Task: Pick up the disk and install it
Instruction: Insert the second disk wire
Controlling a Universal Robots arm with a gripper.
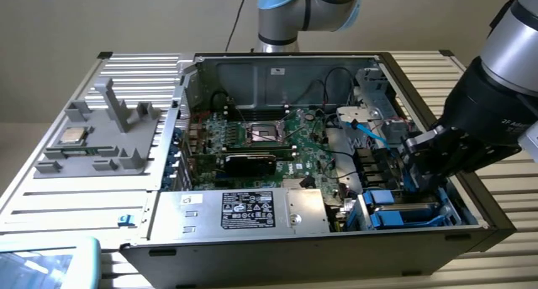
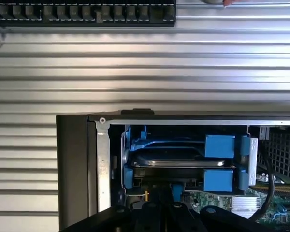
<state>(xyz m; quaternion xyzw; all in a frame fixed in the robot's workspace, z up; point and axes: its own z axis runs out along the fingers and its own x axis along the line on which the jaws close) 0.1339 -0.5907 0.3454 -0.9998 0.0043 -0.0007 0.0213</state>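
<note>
Open desktop PC case (image 1: 252,75) lies on its side on a ribbed metal counter (image 1: 75,194); everything below is placed relative to that case.

Pincer (image 1: 417,166) is down inside the case at the drive-bay corner, on the exterior view's right, just above the blue bay brackets (image 1: 404,213). Its jaws are fully closed, the black fingers meeting in the wrist view at the near edge of the drive frame (image 2: 159,203). Whether they pinch part of the frame or just rest against it, can't tell.

The disk (image 2: 179,160) sits in that same bay: silver-grey body standing on edge betw. the upper and lower blue rails of its plastic frame (image 2: 217,146), inside the case's corner wall. It looks seated or nearly so, w/ the pincer right at its exposed edge.

Handling, as a judgement: drive is rigid, dense for its size, and shock-sensitive, so no dropping or forcing. Metal faces are smooth and likely slippery; the blue frame is the better place to hold, by its side rails or front tab, not the label face. Frame plastic flexes a bit, so a skewed push could jam it in the rails.

Outside the case, a grey parts fixture (image 1: 101,138) holds a CPU chip (image 1: 72,136), well apart from the bay
</note>
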